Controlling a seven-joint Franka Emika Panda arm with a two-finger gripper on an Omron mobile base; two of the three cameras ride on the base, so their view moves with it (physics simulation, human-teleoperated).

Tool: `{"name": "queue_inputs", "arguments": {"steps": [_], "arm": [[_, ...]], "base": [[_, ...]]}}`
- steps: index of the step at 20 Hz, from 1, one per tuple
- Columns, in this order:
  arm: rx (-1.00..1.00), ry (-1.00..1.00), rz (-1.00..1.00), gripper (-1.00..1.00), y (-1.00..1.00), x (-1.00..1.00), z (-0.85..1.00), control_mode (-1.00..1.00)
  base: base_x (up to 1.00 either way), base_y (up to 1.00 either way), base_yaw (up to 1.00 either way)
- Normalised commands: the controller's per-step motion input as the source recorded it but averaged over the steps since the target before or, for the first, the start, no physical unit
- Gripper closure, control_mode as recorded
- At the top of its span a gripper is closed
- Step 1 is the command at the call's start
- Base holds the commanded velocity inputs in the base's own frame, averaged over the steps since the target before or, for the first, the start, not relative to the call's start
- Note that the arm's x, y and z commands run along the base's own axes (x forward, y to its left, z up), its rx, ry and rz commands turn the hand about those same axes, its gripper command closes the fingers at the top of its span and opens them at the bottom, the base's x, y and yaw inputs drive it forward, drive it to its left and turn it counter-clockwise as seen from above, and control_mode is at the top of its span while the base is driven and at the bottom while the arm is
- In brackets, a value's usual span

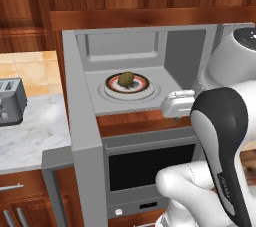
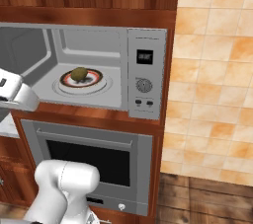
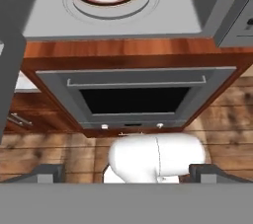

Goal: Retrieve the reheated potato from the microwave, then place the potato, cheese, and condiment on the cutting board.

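Olive-brown and oval, the potato (image 1: 126, 78) sits on a round plate (image 1: 113, 86) with a red and dark rim, which rests on the turntable inside the microwave (image 2: 146, 100). The microwave door (image 1: 84, 136) hangs swung wide to the left, so the grey cavity is exposed. Below it sits the grey oven (image 2: 139, 166) with its bar handle and dark window. The gripper (image 3: 126, 172) is in front of the opening, outside the cavity and well apart from the potato; its fingers (image 3: 45, 173) stand spread wide with nothing between them, though only their tips show clearly. On the marble counter (image 1: 32, 131) to the left stands what looks like a toaster (image 1: 11, 102).
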Motion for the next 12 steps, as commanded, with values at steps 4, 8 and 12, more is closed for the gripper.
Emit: {"name": "queue_inputs", "arguments": {"steps": [4,8,12], "arm": [[0.00,0.00,0.08,-1.00,-0.18,0.62,-0.01,-1.00],[0.00,-0.16,0.09,-1.00,0.05,0.60,-0.13,-1.00],[0.00,-0.14,0.00,-1.00,0.07,0.64,-0.06,-1.00]], "base": [[0.00,0.00,0.00],[0.00,0.00,0.00],[0.00,0.00,0.00]]}}
